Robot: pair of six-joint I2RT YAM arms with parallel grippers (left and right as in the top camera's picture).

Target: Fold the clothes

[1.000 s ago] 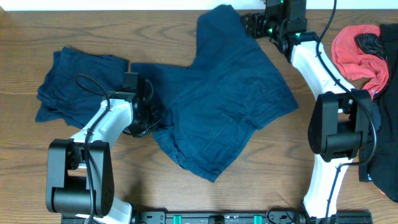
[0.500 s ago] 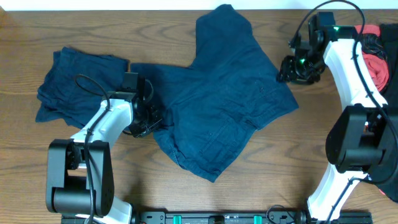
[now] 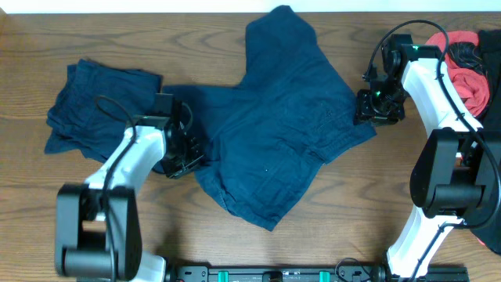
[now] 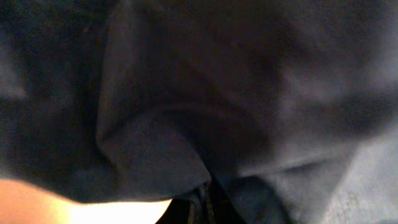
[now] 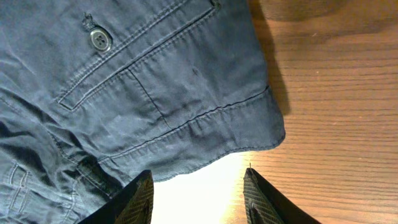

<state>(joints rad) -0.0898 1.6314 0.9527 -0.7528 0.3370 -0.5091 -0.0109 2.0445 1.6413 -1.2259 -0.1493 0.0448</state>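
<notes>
Far left on the worktop (image 3: 376,196) a navy garment (image 3: 90,106) lies roughly folded, and beside it the left claw (image 3: 182,154) sits at the edge of the navy shorts (image 3: 282,133), its wrist view so smothered in dark cloth I cannot tell if it's pinching or spread. Those shorts sprawl rumpled mid-worktop, unfolded, so I'd call the job barely begun. The right claw (image 3: 376,107) hangs partly open over the shorts' right hem corner, gripping nothing, a buttoned pocket (image 5: 99,39) shows but no brand or lettering anywhere, and a red cloth (image 3: 458,66) sits heaped far right.
</notes>
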